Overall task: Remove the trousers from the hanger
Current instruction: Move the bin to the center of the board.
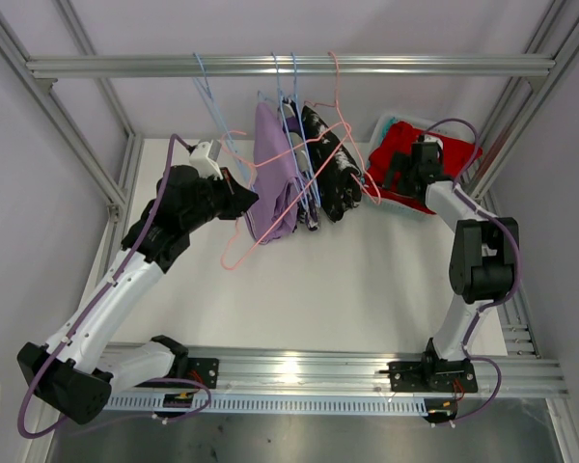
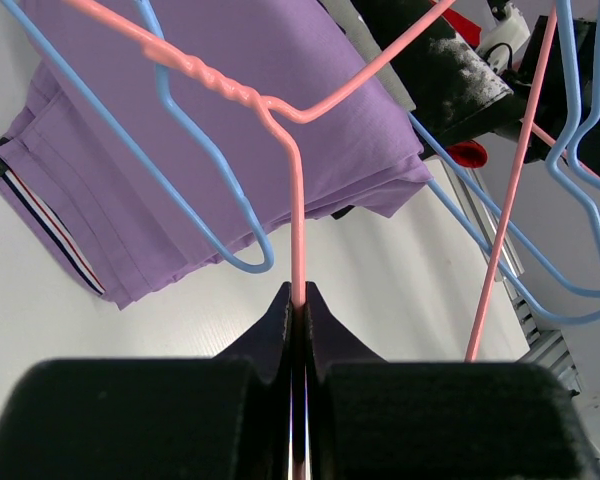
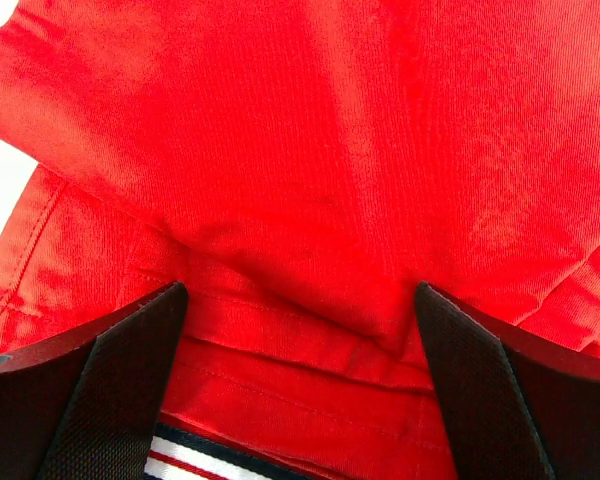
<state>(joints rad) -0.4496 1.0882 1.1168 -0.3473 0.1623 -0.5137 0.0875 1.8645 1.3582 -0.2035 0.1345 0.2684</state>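
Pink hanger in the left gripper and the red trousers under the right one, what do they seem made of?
The pink hanger: thin wire, probably coated metal, smooth and glossy, twisted at the neck. The red trousers: soft matte woven cloth, showing fine weave, creases and stitched seams.

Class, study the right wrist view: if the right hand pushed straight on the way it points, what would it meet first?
The red trousers. Their cloth fills the view straight ahead of the open right hand, seemingly very close, though exact depth is unclear.
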